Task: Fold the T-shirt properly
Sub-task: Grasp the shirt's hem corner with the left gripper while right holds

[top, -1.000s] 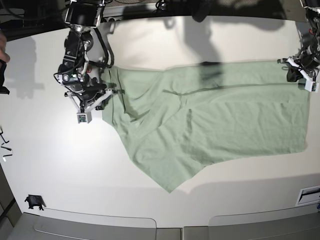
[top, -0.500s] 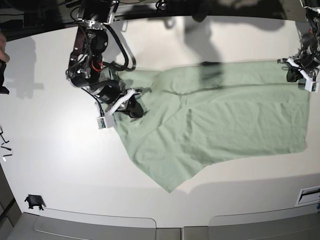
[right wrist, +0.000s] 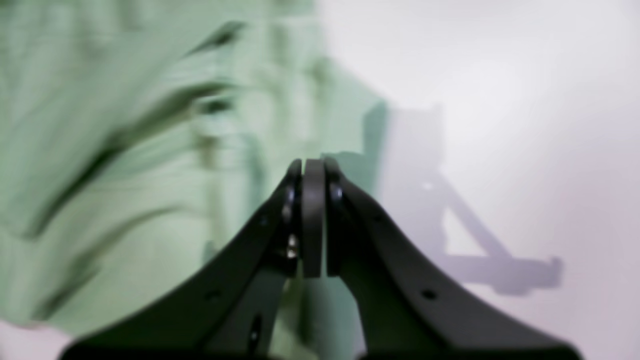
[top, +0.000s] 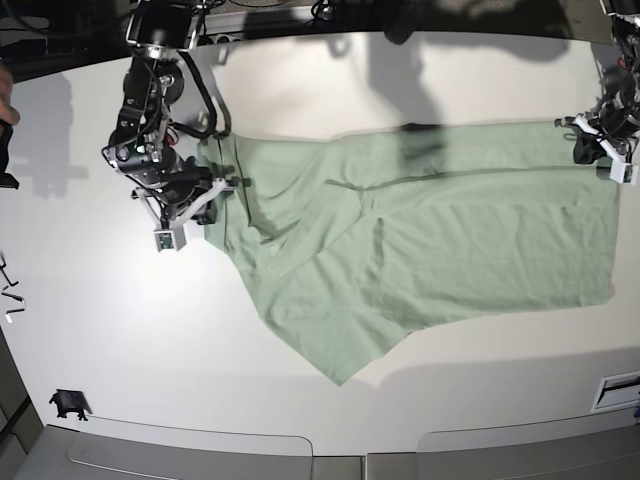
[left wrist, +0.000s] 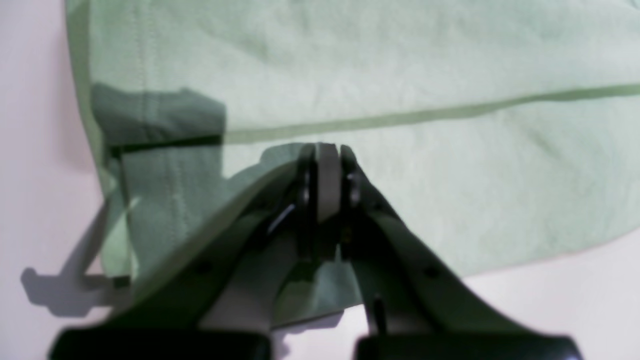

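The pale mint-green T-shirt [top: 450, 240] lies spread across the white table, with creases at its left end and one corner pointing toward the front edge. My right gripper [top: 212, 190] is at the shirt's left edge. In the blurred right wrist view it [right wrist: 312, 165] is shut with green cloth [right wrist: 125, 175] under its fingers. My left gripper [top: 592, 148] is at the shirt's far right corner. In the left wrist view it [left wrist: 325, 150] is shut, with shirt cloth [left wrist: 400, 75] lying flat beneath it.
A small black object [top: 68, 403] sits near the front left corner. Small white bits [top: 10, 300] lie at the left edge. A slotted panel [top: 618, 390] is at the front right. Bare white table [top: 150, 330] lies in front of the shirt.
Half a second ago my right gripper was further right, over the bunched left end of the shirt. It has moved back left and the shirt's left edge is in view again. The left arm has not moved.
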`<state>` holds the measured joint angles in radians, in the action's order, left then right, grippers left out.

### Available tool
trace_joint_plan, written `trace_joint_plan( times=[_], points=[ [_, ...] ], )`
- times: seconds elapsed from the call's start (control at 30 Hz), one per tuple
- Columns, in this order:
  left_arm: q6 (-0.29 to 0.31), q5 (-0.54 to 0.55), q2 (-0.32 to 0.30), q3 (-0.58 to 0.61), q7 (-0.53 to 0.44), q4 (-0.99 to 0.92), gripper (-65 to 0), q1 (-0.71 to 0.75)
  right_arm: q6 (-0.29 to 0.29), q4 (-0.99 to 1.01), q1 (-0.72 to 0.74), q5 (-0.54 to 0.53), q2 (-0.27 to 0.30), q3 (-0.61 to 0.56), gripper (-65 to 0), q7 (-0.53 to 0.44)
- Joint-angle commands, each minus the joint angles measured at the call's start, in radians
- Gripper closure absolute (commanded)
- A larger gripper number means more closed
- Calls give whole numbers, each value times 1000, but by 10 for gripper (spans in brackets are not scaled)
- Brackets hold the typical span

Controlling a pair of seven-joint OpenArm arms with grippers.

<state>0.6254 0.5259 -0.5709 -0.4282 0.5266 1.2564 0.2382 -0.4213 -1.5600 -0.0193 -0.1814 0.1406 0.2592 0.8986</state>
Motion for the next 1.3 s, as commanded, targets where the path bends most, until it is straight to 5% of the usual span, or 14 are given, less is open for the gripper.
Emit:
trace_joint_plan(
  times=[0.0,0.13,0.23,0.3,0.5,0.7,0.9,1.07,1.27],
  points=[
    [2,16,-23,-10,-20,13,0,-6,8,-16,16,2,11,3,0,-30],
    [2,16,-23,-9,-20,13,0,-6,-16,-17,16,-151,14,3,0,-40],
    [2,16,-23,-10,-20,13,0,-5,-163,-17,16,-387,-5,2,0,4],
    [2,16,-23,-9,-19,13,0,-5,-225,-17,16,-449,-39,2,0,32],
    [2,16,-23,-10,-19,13,0,-5,-179,-17,-1,-274,-104,2,0,22],
    [2,17,-23,-10,-20,13,0,-5,-53,-17,-63,-63,-47,2,0,-96],
    [2,17,-23,-10,-20,13,0,-6,14,-17,-72,-4,-5,3,0,-101],
    [2,16,-23,-10,-20,13,0,-5,5,-17,-73,-123,-6,3,0,-106],
    [2,16,-23,-10,-19,13,0,-5,-169,-18,-73,-331,-42,2,0,-106]
  ],
)
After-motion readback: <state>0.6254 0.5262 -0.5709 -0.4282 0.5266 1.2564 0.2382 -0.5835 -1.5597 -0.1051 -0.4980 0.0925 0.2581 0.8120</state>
